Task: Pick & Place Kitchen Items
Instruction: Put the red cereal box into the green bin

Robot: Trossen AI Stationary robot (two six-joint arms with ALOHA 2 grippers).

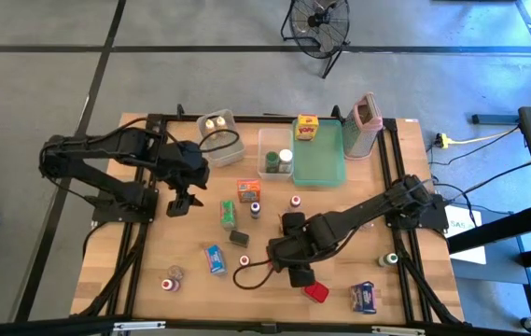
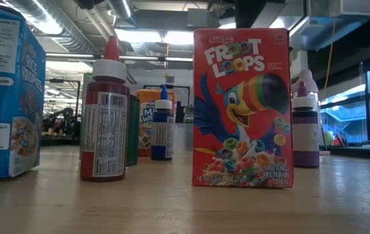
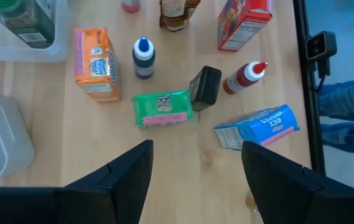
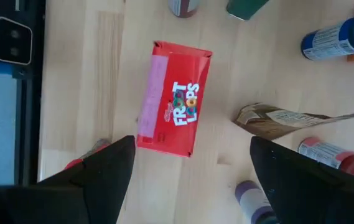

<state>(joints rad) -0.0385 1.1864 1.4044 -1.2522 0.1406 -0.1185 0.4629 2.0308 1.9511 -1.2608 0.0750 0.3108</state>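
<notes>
Left arm reaches in from the table's left edge; left gripper (image 1: 180, 203) hovers above bare wood left of centre, jaws part open, nothing between them. Its wrist view shows the open fingers (image 3: 127, 177) over a cluster of kitchen items: orange box (image 3: 96, 64) standing upright, blue-capped bottle (image 3: 143, 57) just beside it, green packet (image 3: 162, 109) below those, a small dark box (image 3: 204, 87) touching the packet's end, a red-capped bottle (image 3: 244, 77) standing upright, and a blue Rice Krispies box (image 3: 257, 126) lying near the table edge. Toward the back, a small clear bin (image 1: 219, 125) holds two pale-capped jars; a second clear bin (image 1: 270, 142) beside it holds one green-lidded jar and one white-lidded jar. The teal tray (image 1: 321, 161) sits right of that, a yellow box (image 1: 307, 128) at its far end, and the tall grey container with pink rim (image 1: 364, 124) stands just right of the tray. Right arm comes in from the right edge; right gripper (image 1: 300, 276) hangs low near the front centre, jaws open wide, holding nothing. Its wrist view has the red Froot Loops box (image 4: 173, 98) between and beyond the fingers (image 4: 111, 165), not touching them. In the low view that box stands upright. A blue packet (image 1: 366, 297) lies near the front right corner.
</notes>
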